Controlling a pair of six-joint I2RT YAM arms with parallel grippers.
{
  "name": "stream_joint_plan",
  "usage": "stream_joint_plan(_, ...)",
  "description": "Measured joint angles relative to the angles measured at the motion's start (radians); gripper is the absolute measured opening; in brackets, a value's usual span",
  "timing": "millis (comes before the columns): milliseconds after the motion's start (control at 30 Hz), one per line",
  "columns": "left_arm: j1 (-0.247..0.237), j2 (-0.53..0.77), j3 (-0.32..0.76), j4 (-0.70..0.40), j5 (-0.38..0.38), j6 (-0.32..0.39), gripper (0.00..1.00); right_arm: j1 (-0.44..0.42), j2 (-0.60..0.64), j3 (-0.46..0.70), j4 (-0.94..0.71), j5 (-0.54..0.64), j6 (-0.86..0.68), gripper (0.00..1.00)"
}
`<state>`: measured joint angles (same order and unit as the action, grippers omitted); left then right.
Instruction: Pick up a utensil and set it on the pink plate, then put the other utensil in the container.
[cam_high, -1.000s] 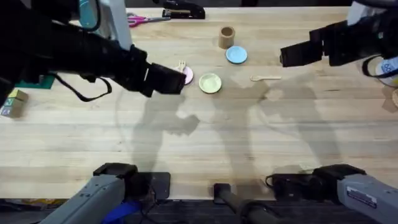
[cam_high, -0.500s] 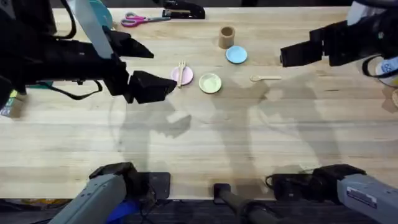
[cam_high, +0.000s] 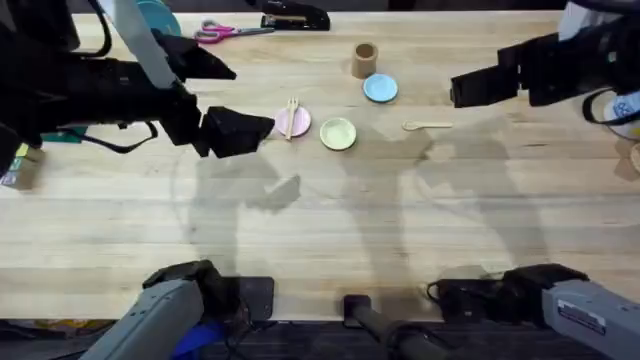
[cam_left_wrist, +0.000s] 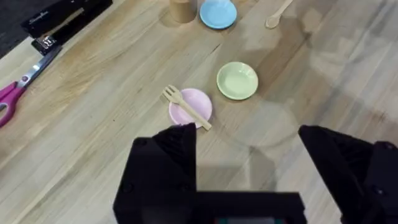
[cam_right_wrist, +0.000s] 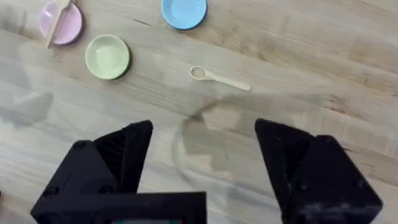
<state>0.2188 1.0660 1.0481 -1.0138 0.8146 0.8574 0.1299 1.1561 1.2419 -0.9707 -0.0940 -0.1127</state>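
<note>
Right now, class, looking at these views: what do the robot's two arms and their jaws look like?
Both arms are black, with grey housings at the bases. The left gripper and right gripper each have two chunky, black, blocky jaws. A thin black cable loops beneath the left arm. The right arm has white parts near its far end.

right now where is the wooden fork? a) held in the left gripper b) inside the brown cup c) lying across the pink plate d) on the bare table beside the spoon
c: the fork lies across the pink plate, with the open left gripper apart from it.
</note>
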Motion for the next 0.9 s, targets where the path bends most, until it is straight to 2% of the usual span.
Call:
stream_joint_plan(200,0.000,0.000,0.000,0.000,-0.008,0.000,0.995,0.000,0.000,0.000,0.005,0.000,-0.013,0.998)
stream_joint_plan(567,0.000,0.000,0.000,0.000,-0.019,0.000,0.996,0.000,0.014,0.003,0.001,0.038,-0.215,0.996)
stream_joint_plan(733,0.000,0.000,0.000,0.000,-0.019,0.000,0.996,0.000,0.114,0.051,-0.019,0.092,-0.291,0.995)
stream_joint_plan(900,0.000,0.000,0.000,0.000,-0.020,0.000,0.995,0.000,0.261,0.184,-0.063,0.124,-0.372,0.995)
